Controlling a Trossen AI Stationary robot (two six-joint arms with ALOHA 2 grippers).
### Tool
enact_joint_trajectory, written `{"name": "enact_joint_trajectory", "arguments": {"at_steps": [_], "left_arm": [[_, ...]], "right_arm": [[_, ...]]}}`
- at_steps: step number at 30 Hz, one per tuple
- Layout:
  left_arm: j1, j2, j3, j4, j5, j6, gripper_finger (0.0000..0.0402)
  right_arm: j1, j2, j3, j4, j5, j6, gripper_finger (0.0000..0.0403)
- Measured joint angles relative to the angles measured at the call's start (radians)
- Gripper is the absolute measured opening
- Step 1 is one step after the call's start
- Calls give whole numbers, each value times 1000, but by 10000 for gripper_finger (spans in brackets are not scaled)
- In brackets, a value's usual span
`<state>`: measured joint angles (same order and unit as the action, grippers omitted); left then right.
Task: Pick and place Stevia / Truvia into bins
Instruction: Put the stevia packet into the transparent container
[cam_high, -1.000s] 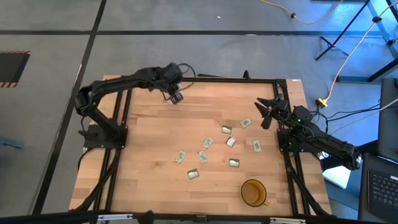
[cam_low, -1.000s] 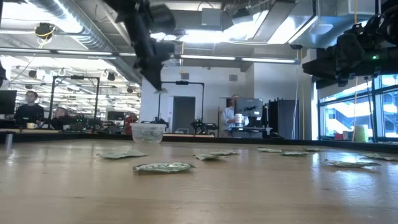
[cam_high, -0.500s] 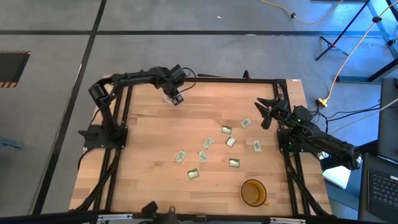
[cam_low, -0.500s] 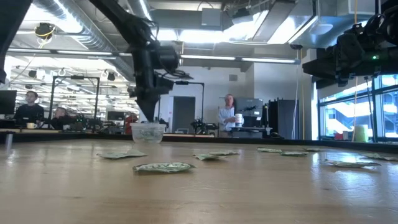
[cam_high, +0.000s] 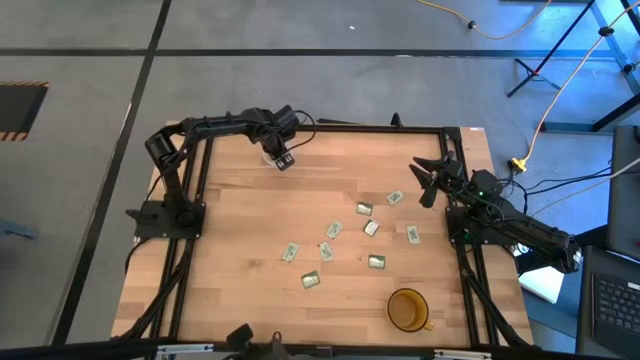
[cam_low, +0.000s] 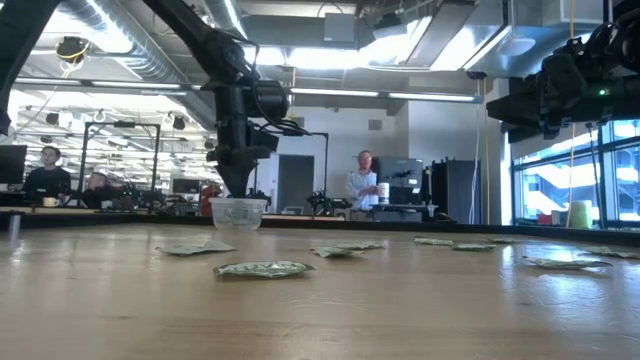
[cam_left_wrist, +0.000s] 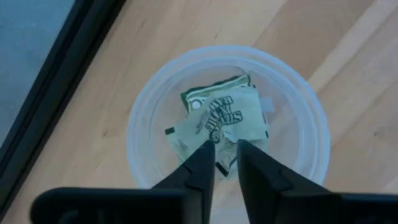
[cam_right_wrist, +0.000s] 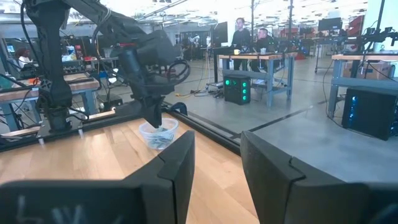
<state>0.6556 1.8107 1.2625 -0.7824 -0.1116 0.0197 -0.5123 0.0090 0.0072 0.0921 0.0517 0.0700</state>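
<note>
Left gripper (cam_left_wrist: 221, 163) hung directly over the cup (cam_left_wrist: 149, 118) near the table's far edge, fingers narrowly parted, empty; sachets (cam_left_wrist: 217, 118) lay inside below. Right gripper (cam_high: 428, 181) waited partly open at the right edge, nearer the loose packets (cam_high: 371, 228).

Pale, matt wooden plank table (cam_high: 250, 230); small round cup (cam_left_wrist: 227, 118) of cloudy, smooth clear plastic; crinkled green-and-white paper sachets (cam_left_wrist: 221, 121) inside.

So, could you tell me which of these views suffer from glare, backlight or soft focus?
Low view: bright ceiling lights and the window backlight the left gripper above the clear cup, leaving it a silhouette; the nearest sachet is soft. Left wrist view: even light, the sachets in the cup read clearly, the fingers slightly blurred. High view: evenly lit, with little shadow on the table.
</note>
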Motion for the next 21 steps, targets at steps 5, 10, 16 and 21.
{"name": "enact_joint_trajectory", "arguments": {"at_steps": [5, 10, 16, 21], "left_arm": [[-7, -6, 0, -15, 25, 4, 93], [-59, -79, 0, -20, 156, 27, 95], [-215, -205, 2, -22, 195, 106, 87], [-419, -230, 2, -24, 206, 195, 98]], "right_arm": [[0, 0, 0, 0, 0, 0, 134], [0, 0, 0, -1, 0, 0, 134], [0, 0, 0, -7, 0, 0, 134], [0, 0, 0, -8, 0, 6, 134]]}}
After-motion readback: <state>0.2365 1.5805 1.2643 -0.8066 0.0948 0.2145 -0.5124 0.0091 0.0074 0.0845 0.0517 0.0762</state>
